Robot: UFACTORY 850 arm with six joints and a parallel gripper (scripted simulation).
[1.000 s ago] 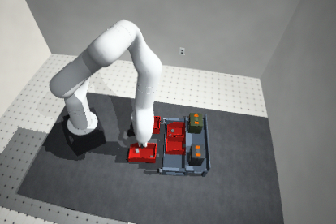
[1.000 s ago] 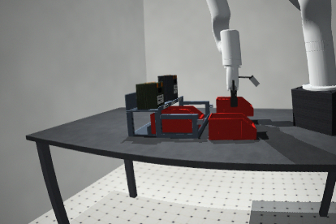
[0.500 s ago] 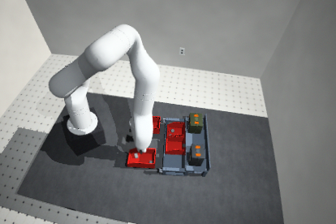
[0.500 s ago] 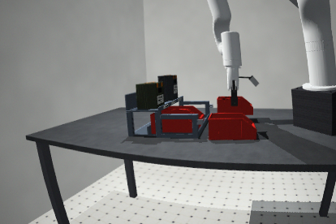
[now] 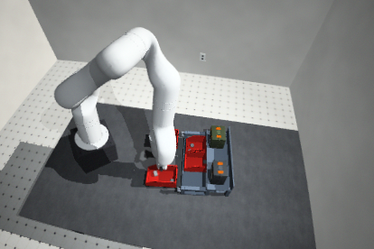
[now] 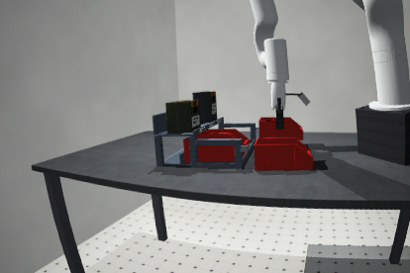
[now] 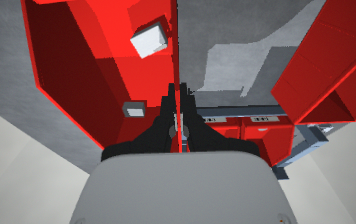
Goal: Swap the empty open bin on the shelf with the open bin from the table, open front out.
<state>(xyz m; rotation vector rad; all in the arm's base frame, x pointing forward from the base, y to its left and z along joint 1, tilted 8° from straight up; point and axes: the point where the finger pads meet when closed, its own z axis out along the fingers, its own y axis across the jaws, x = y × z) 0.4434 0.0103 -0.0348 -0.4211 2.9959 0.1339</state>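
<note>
Empty bin out; the loaded one is gripped but not yet shelved

From above, the arm's base (image 5: 91, 139) (image 6: 393, 105) is at far left. Next comes the parts bin (image 5: 162, 183) (image 6: 281, 155) (image 7: 65, 80), in front of the shelf, a white part (image 5: 155, 173) (image 7: 149, 41) and a grey part (image 5: 172, 180) (image 7: 134, 109) inside. The gripper (image 5: 163, 167) (image 6: 280, 126) (image 7: 178, 93) has its fingers clamped on that bin's side wall. I can't tell whether its base is off the table.

The empty bin (image 5: 177, 134) (image 6: 289, 130) (image 7: 310, 60) is beside it, off the shelf and seemingly upright; whether its base lies flat I can't make out.

Farther right, the shelf (image 5: 232, 182) (image 6: 238, 153) (image 7: 300, 150) has a vacant place beside the seated bins (image 5: 195, 162) (image 6: 215, 151) (image 7: 265, 142). Still to do: lift over the front lip, slip the rear beneath the board, settle level, release. The lip, those neighbours and the board carrying two boxes (image 5: 219, 173) (image 6: 180, 117) leave little slack, I'd say.
</note>
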